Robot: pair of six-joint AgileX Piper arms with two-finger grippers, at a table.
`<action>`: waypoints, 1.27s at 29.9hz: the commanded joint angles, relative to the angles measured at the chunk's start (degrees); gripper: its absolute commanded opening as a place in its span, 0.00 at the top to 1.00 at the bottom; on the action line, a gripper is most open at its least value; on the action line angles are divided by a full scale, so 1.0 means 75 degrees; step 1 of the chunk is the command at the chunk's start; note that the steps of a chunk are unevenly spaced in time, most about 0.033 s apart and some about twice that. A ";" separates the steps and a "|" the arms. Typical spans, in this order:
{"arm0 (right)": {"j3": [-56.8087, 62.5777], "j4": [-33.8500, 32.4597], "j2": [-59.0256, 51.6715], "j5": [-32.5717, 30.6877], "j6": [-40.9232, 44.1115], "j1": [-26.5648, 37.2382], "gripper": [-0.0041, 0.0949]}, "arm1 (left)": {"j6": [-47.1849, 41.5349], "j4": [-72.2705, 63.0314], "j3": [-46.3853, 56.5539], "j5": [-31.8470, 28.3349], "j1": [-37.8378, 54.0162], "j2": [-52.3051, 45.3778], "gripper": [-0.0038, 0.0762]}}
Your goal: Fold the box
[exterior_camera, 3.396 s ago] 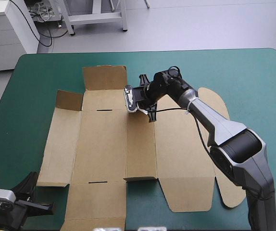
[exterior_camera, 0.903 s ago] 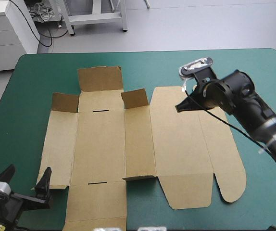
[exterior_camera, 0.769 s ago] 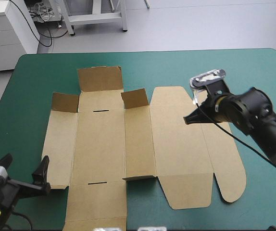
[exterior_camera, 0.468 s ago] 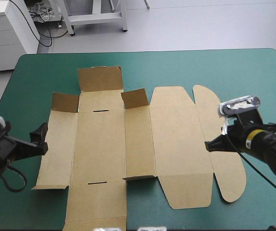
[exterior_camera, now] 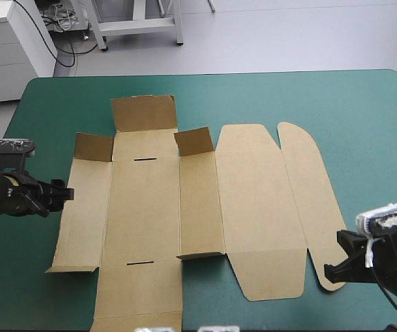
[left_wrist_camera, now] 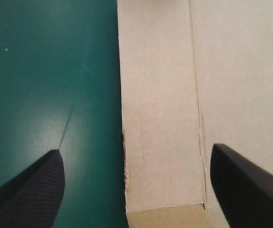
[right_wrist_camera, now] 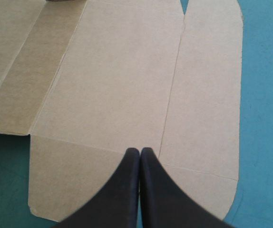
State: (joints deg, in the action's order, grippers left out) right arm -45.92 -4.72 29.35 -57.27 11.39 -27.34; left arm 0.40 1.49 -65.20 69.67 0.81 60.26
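The brown box (exterior_camera: 254, 207) lies as a cut sheet nearly flat on the teal-green cover. Three small flaps along its far side stand raised, the middle one (exterior_camera: 194, 141) leaning up beside the centre panel. My left gripper (exterior_camera: 63, 194) is at the sheet's left edge, well above the table. In the left wrist view this gripper (left_wrist_camera: 135, 149) is open, and the box's left edge (left_wrist_camera: 155, 118) runs between its fingers. My right gripper (exterior_camera: 328, 270) is shut at the box's near right corner. In the right wrist view its tip (right_wrist_camera: 140, 150) rests over the rounded lid panel (right_wrist_camera: 203, 95).
A broad strip of teal-green cover (exterior_camera: 371, 117) runs to the right of the sheet and along the far edge. A narrower strip (exterior_camera: 25, 124) lies to the left. The box's near flap (exterior_camera: 140, 297) reaches almost to the table's front edge.
The right gripper has drawn back from the box's far middle to its near right corner. The left gripper has moved from the near left corner up along the sheet's left edge.
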 commanded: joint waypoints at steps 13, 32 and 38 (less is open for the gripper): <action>0.0248 0.0011 -0.1229 -0.0549 -0.0428 0.0024 0.98 | -0.0101 0.0439 -0.0256 0.0301 0.0727 0.0338 0.23; 0.0248 0.0011 -0.1229 -0.0549 -0.0991 0.0024 0.98 | 0.1970 -0.2766 -0.0112 0.0448 0.3399 0.2744 0.30; 0.0248 0.0011 -0.1229 -0.0455 -0.1169 0.0024 0.98 | 0.2423 -0.2730 0.0681 0.0448 0.3399 0.3071 0.31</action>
State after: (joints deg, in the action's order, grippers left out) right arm -42.70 -4.21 19.59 -64.68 3.97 -27.29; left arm 17.11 -17.10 -61.37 70.00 26.17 83.97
